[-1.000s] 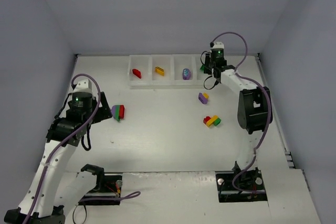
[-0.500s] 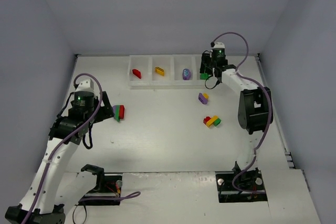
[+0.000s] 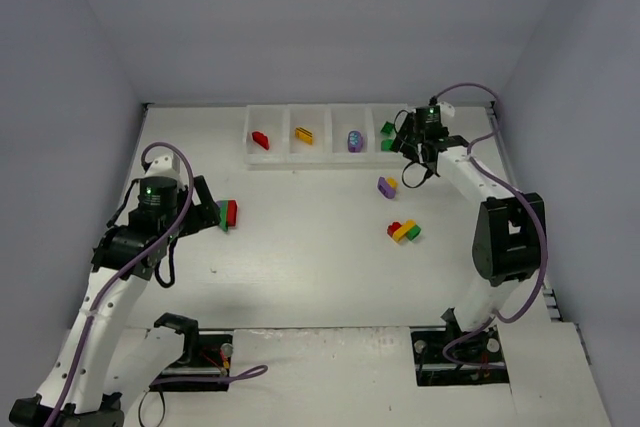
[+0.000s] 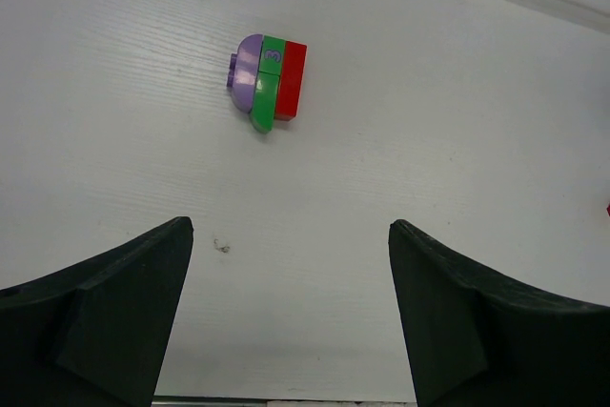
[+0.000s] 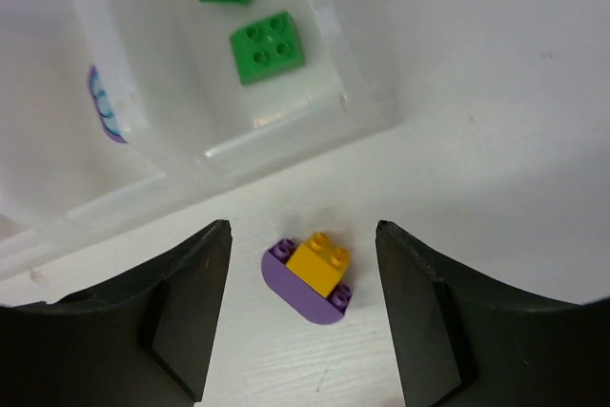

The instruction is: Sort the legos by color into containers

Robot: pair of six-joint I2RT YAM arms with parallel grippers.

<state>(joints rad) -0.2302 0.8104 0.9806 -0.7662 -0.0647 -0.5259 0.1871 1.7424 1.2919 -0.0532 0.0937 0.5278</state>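
The four joined white containers (image 3: 275,160) stand at the back. From left they hold a red brick (image 3: 260,140), a yellow brick (image 3: 304,135), a purple brick (image 3: 355,141) and two green bricks (image 3: 386,137). My right gripper (image 3: 404,149) is open and empty, above a purple-and-yellow clump (image 3: 386,186). In the right wrist view the clump (image 5: 310,276) lies on the table between the fingers of that gripper (image 5: 303,226), just in front of the green bin (image 5: 324,121). My left gripper (image 3: 205,210) is open, short of a purple-green-red clump (image 3: 226,213). The left wrist view shows that clump (image 4: 268,81) ahead of the gripper (image 4: 291,231).
A red-yellow-green clump (image 3: 404,231) lies on the table to the near right of the purple-and-yellow one. Grey walls close in the table on the left, back and right.
My right gripper has pulled back from over the rightmost bin toward the near right, and two green bricks now show there. My left gripper has edged closer to its clump.
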